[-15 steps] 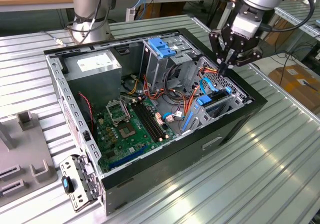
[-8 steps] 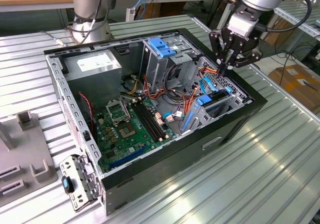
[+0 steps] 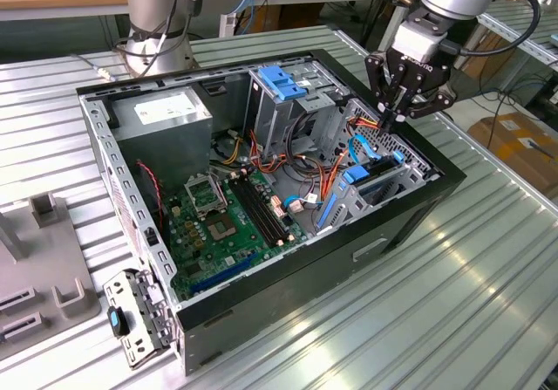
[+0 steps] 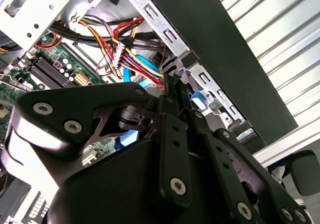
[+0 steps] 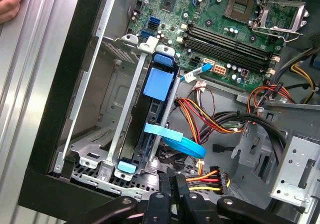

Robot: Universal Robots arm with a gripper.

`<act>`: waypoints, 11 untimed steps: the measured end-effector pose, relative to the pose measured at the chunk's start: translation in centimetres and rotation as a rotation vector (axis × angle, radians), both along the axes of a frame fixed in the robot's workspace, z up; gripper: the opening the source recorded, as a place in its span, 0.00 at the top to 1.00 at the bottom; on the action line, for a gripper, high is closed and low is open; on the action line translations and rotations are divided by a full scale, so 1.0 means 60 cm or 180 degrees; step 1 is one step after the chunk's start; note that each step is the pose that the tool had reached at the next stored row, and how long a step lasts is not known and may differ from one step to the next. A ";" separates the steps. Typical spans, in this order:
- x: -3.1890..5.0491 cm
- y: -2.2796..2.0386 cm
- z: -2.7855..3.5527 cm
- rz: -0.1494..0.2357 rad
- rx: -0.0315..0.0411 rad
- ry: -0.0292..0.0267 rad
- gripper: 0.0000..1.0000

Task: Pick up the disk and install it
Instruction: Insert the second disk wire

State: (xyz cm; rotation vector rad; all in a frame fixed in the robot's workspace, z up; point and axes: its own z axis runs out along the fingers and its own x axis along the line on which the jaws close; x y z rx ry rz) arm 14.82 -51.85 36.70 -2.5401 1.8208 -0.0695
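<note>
The disk [image 3: 373,181] stands on edge in the drive bay at the front corner of the open computer case [image 3: 410,224], on the exterior view's right. In the first wrist view the disk [image 5: 159,83] shows as a dark slab with blue carrier rails, seated between the bay's metal guides. My gripper [image 3: 397,118] hangs just above the bay, a little behind the disk and clear of it. Its fingers [image 5: 165,186] are nearly closed, with red and yellow wires pinched between them, and the gripper [image 4: 171,81] looks the same in the second wrist view.
A flat blue cable [image 5: 175,140] and bundled coloured wires [image 5: 210,176] lie beside the bay under the gripper. The motherboard [image 3: 218,224], grey power supply [image 3: 166,115] and blue-latched drive cage [image 3: 283,80] fill the case. A hand [image 5: 10,3] rests on the table. A grey fixture [image 3: 44,277] stands at the exterior view's left.
</note>
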 end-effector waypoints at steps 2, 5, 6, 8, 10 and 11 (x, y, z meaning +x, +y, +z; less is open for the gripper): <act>0.000 0.0000 0.000 0.0000 0.0000 0.0000 0.84; 0.000 -0.0001 0.000 0.0000 0.0000 0.0000 0.84; 0.000 -0.0002 0.000 0.0000 0.0000 0.0000 0.84; -0.001 -0.0006 0.000 0.0000 0.0000 0.0000 0.84; -0.002 -0.0015 0.000 0.0000 0.0000 0.0000 0.84; -0.004 -0.0044 0.000 0.0000 0.0000 0.0000 0.84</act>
